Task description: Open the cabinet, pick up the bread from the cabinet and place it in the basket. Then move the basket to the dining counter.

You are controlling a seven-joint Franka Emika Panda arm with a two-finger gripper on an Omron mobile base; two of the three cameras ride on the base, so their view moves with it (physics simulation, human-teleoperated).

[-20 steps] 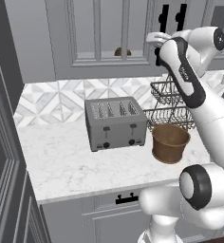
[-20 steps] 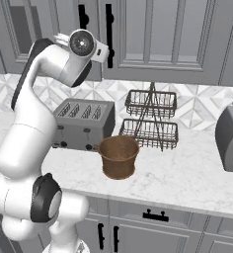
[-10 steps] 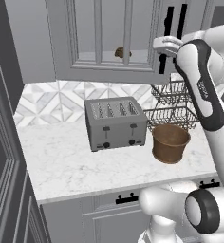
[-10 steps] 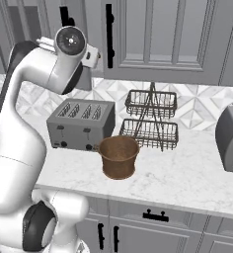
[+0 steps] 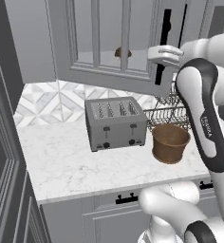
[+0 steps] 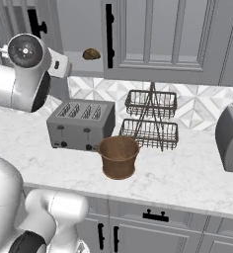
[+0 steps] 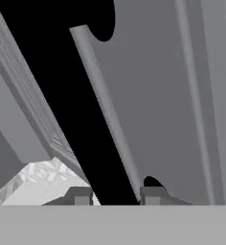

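One tool point(image 7: 116, 195) clamped on cabinet handle point(image 7: 93, 129), toaster point(image 5: 116, 123), wire rack point(image 6: 150, 118), basket point(image 6: 118, 156) below.

One bread point(image 6: 91, 54), one basket point(image 6: 118, 156), one toaster point(image 6: 80, 124), one wire rack point(image 6: 150, 120).

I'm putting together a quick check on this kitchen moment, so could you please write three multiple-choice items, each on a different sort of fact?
1. Where does the bread lie?
A. On the cabinet shelf
B. In the basket
C. On the toaster

2. How many tiers has the black wire rack?
A. One
B. Two
C. Three

3. What are the gripper jaws doing?
A. Hanging open over the basket
B. Holding the bread
C. Closed on the black door handle

Answers: 1 A, the brown lump sits behind the swung door; 2 B, two wire trays are stacked; 3 C, a fingertip stands on each side of the bar.
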